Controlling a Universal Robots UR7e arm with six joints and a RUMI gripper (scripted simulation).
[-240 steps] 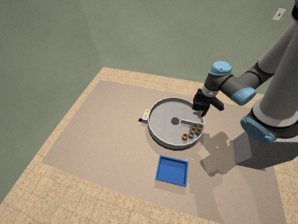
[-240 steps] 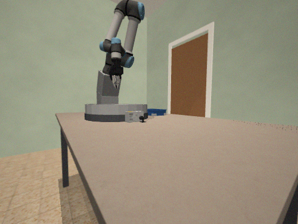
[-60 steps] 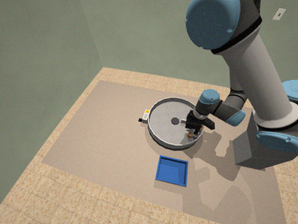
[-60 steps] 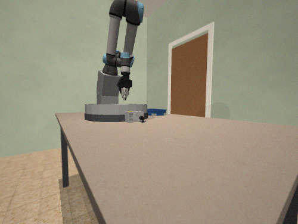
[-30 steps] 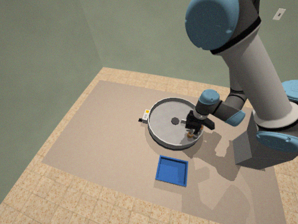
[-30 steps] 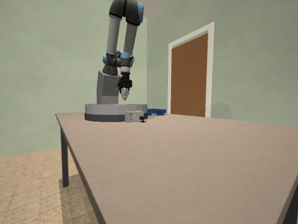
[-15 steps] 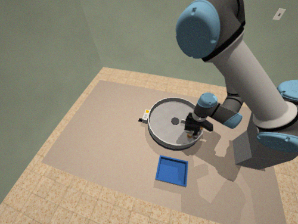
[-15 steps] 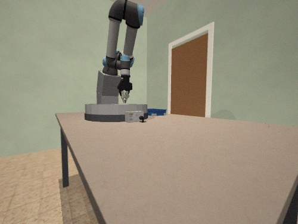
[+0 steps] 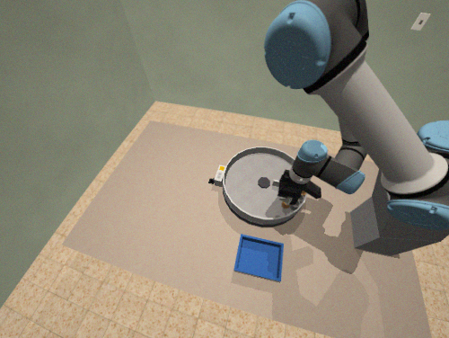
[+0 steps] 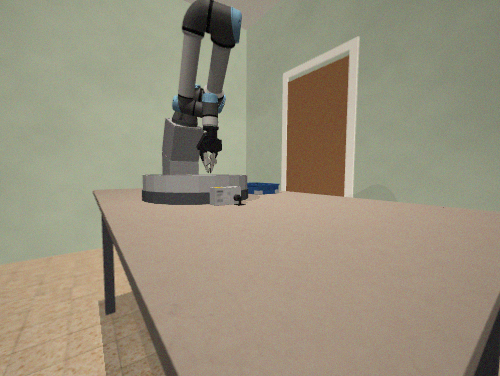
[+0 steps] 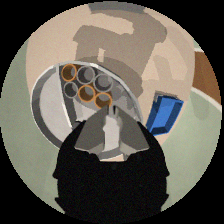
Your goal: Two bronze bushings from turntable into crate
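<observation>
The hand (image 11: 109,116), fingers together on nothing, hangs above the bronze bushings (image 11: 87,93) clustered on the turntable (image 9: 238,177), blue crate (image 9: 259,257) nearby

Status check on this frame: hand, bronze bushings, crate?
Hand shut, holding nothing, above round grey turntable. Three bronze bushings on turntable among grey ones. Blue crate shows no bushings. Nothing in the way.

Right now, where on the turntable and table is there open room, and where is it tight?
Turntable: the half on the control box side, past the hub, shows no bushings. Tight: the bushings bunch at the rim under the shut gripper. Table: an open patch between turntable and blue crate; crate shows nothing inside.
</observation>
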